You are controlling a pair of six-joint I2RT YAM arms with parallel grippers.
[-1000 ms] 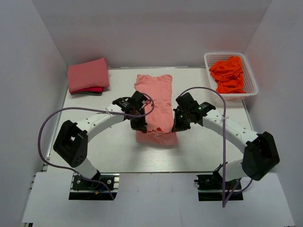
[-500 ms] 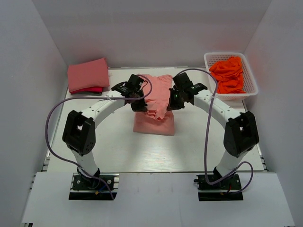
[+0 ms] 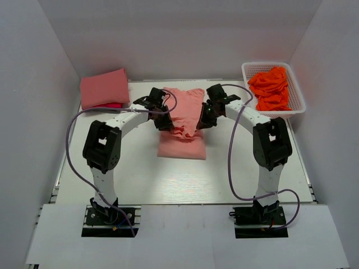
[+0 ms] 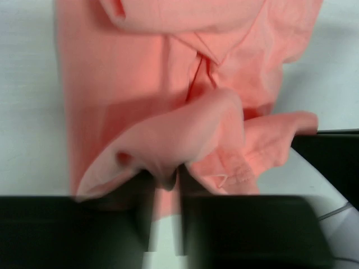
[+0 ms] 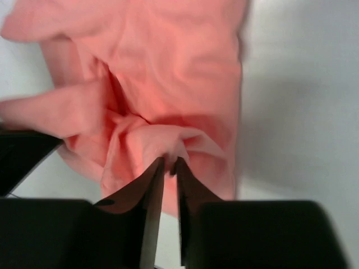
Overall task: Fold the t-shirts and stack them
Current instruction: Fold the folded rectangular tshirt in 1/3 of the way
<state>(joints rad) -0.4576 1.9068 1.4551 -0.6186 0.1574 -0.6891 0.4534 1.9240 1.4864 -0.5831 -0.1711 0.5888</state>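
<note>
White worktop (image 3: 140,179) carries a salmon t-shirt (image 3: 181,148) at its centre, with part of the cloth raised off the surface. Left gripper (image 3: 166,124) and right gripper (image 3: 202,122) are each letting go of a pinch of that raised cloth. Folded t-shirts (image 3: 104,88) sit stacked at the left rear corner.

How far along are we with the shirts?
Done: a folded stack sits at the far left of the table. In hand: left gripper and right gripper are each releasing the salmon shirt, mid-fold. Left: finishing it, stacking it, then the orange garments crumpled in the basket.
</note>
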